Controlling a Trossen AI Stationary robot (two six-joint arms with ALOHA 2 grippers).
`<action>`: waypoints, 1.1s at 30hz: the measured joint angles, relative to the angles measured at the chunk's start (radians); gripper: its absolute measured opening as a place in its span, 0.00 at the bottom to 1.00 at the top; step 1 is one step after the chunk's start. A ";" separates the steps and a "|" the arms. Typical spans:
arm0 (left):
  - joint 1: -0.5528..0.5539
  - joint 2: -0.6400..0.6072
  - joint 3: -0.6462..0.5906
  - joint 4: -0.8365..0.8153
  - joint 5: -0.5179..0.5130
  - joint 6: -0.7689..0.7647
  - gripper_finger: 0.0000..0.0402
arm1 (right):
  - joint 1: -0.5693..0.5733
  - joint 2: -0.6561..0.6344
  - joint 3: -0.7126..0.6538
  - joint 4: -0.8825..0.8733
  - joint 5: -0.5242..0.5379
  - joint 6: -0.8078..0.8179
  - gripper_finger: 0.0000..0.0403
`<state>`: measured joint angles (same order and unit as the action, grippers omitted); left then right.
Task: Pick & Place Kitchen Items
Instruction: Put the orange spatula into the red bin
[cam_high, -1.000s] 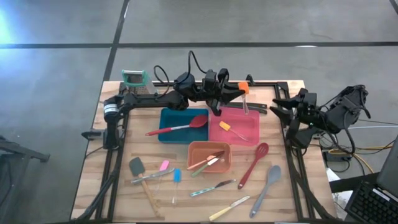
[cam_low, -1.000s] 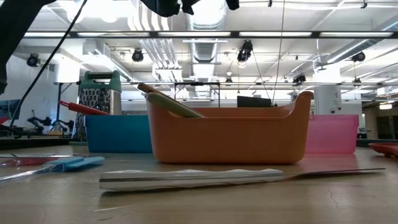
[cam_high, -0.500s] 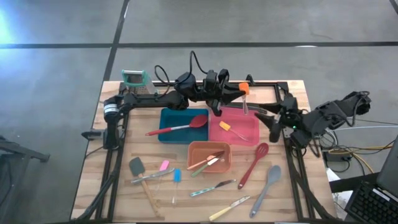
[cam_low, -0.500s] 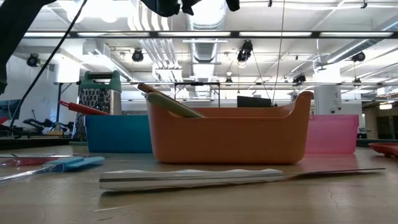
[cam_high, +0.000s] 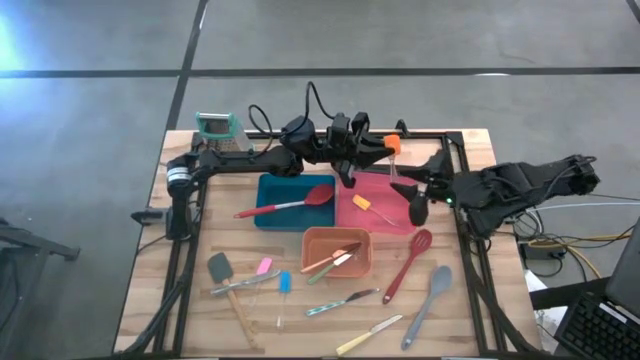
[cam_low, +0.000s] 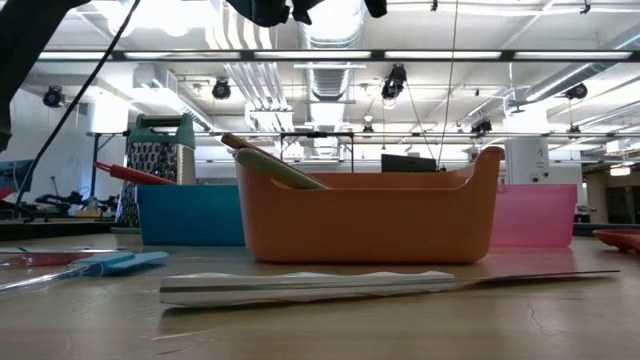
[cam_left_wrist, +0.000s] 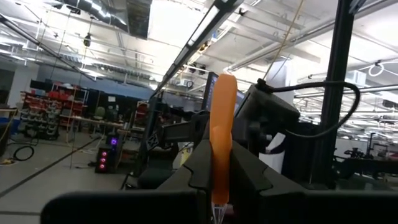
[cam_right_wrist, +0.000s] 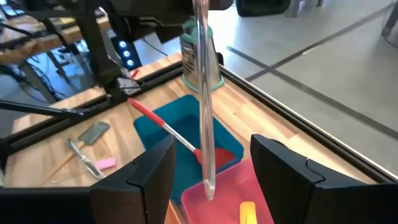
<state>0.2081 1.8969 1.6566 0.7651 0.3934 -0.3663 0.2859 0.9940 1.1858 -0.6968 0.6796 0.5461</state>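
High view showed me the wooden table across the middle of the frame, with three trays near its centre. The blue tray held a red spoon lying across it, its handle sticking out over the left rim. The pink tray to its right held a small orange-headed spatula. The orange tray just below them carried a few slim utensils, which I could not sort apart. A metal box grater stood at the table's upper left.

So I judged the job partly done. Still loose on the wood were a red spoon and a grey spoon at lower right, two pastel-handled knives below the orange tray, and a black spatula with small pink and blue ones at lower left.

My left gripper hung above the pink tray's upper edge, pinched on an orange-headed spatula whose clear handle pointed down into that tray; I judged it about ready to pass to my right gripper. My right gripper reached in from the right, over the pink tray's right end, fingers spread wide and carrying nothing.
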 joint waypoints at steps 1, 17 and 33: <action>0.000 0.000 0.000 -0.002 0.000 0.000 0.07 | -0.008 0.008 0.000 0.000 -0.001 -0.001 0.49; 0.002 -0.003 0.000 -0.051 0.018 -0.030 0.21 | -0.051 0.015 0.057 -0.014 -0.075 -0.136 0.03; 0.062 -0.186 -0.011 -0.530 0.075 0.052 0.48 | -0.055 -0.025 0.158 -0.540 -0.119 0.080 0.02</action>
<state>0.2699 1.7109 1.6452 0.2351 0.4680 -0.3144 0.2305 0.9695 1.3443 -1.2368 0.5601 0.6260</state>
